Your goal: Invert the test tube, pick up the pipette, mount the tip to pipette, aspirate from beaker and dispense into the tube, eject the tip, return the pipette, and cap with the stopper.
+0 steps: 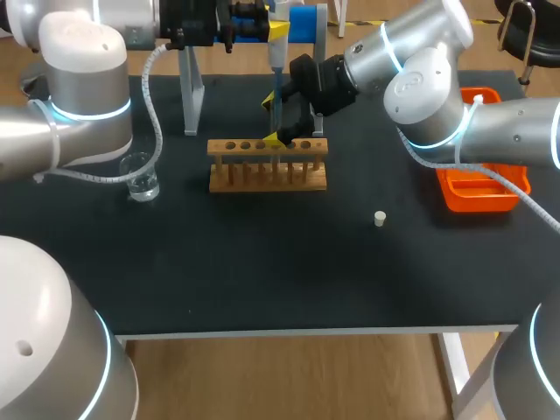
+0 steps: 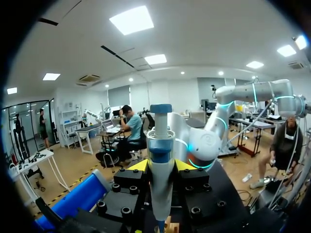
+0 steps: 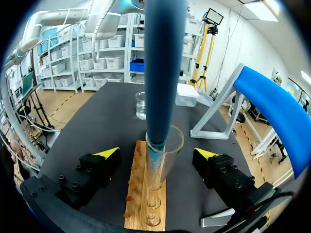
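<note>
Closest to the left wrist lens is the white and light-blue plastic pipette (image 2: pixel 160 145), upright, with its blue push button on top. The left gripper (image 2: pixel 161 166) pinches its body: one yellow tip presses on each side.

Seen from the head camera, this arm comes in from the left and holds the pipette above the light wooden rack (image 1: pixel 268 164) with a row of holes, which stands on the black table (image 1: pixel 262 271). The clear glass test tube (image 3: pixel 156 174) stands upright in one hole of the rack, its open mouth up. The dark blue lower part of the pipette goes down into this mouth.

The right gripper (image 3: pixel 157 153) is spread wide. Its fingers stand on both sides of the test tube, and neither of them touches the glass.

The small clear glass beaker (image 1: pixel 140 178) is at 9 o'clock from the rack, well apart from it. The small white round stopper (image 1: pixel 380 219) lies alone at about 4 o'clock from the rack. The orange plastic tray (image 1: pixel 477 192) is at 3 o'clock, near the table's right edge, partly under the right arm. The grey metal stand (image 1: pixel 191 96) with a blue top bar is at 12 o'clock, behind the rack.
</note>
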Available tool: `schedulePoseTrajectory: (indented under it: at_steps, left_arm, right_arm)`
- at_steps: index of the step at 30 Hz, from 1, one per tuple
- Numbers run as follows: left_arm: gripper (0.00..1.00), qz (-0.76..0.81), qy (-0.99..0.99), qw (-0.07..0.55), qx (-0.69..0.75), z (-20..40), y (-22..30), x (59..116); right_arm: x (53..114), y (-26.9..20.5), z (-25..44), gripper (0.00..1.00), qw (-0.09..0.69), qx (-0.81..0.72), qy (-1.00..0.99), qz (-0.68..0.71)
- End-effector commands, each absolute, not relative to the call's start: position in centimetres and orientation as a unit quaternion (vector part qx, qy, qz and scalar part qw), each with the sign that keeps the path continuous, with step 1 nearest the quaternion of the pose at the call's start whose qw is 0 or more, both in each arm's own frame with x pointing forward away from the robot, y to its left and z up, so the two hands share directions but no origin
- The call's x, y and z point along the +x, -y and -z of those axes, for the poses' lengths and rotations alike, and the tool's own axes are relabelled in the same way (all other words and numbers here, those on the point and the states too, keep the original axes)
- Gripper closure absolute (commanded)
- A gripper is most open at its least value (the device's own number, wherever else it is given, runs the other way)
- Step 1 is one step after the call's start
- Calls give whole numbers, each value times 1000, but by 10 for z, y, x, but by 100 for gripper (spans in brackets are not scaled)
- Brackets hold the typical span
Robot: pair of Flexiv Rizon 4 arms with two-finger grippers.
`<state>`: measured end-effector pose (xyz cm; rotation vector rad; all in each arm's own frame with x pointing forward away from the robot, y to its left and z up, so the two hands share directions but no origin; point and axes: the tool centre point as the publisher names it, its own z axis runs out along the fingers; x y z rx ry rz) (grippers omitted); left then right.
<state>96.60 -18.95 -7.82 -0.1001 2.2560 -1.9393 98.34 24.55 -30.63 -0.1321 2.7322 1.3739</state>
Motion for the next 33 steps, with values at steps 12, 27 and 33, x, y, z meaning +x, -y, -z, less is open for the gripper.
schedulePoseTrajectory:
  at_steps: [12, 27, 33]
  left_arm:
    - [100, 653, -752, 88, -30, 76, 193, 964]
    - [100, 646, -758, 85, -28, 78, 195, 961]
    - [100, 645, -759, 86, -28, 79, 194, 964]
  right_arm:
    - [983, -245, 306, 0, 40, -43, -892, -447]
    - [983, -245, 306, 0, 40, -43, -892, -447]
    - [983, -245, 306, 0, 40, -43, -892, -447]
